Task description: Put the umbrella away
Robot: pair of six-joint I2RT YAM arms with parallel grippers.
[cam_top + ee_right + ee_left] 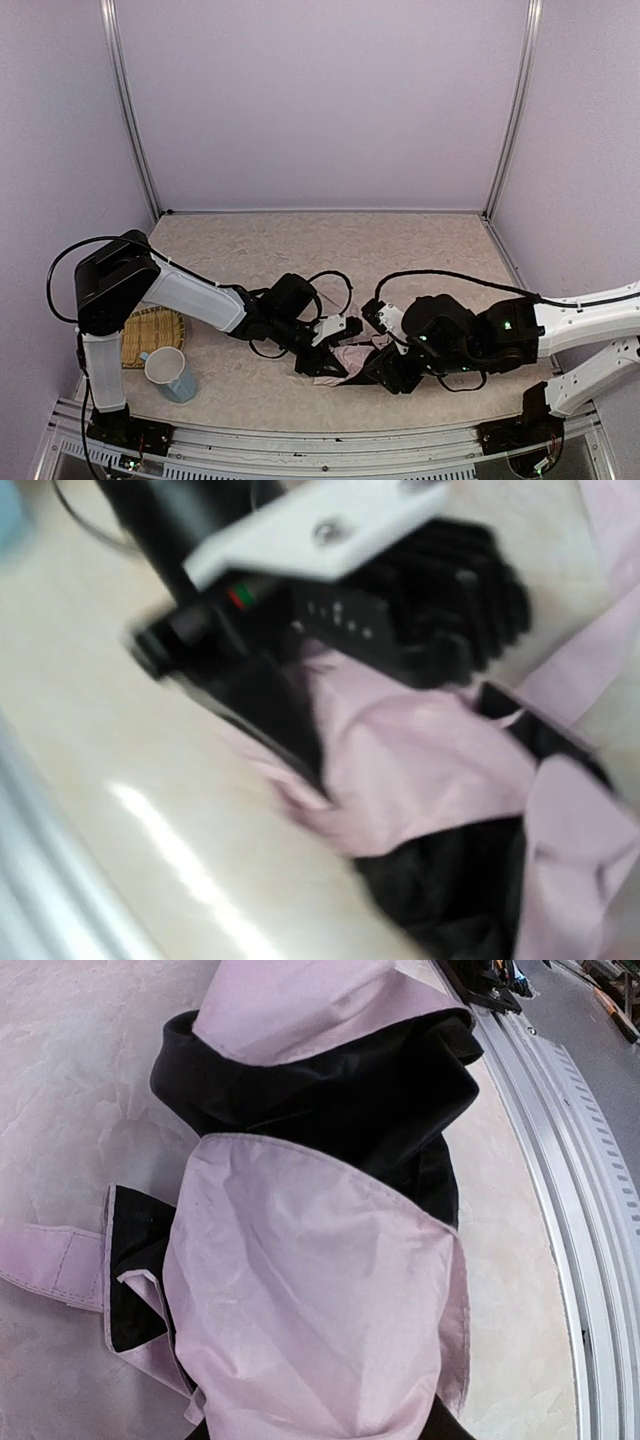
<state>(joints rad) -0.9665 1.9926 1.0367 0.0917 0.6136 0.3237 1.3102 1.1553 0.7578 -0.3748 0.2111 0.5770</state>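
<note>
The umbrella [350,358] lies collapsed on the table near the front middle, a bunch of pale pink fabric with black lining. It fills the left wrist view [310,1290], and its pink strap [50,1265] lies flat at the left. My left gripper [322,358] is at the bundle's left side; the fabric gathers into its jaws and hides the fingers. My right gripper [388,372] is in the air above the bundle's right side. The blurred right wrist view shows the umbrella [420,770] and my left gripper's body, but not the right fingers.
A woven mat [152,335] and a pale blue mug [170,373] sit at the front left. The metal rail [590,1210] at the table's front edge runs close beside the umbrella. Black cables [330,285] loop over the table behind both wrists.
</note>
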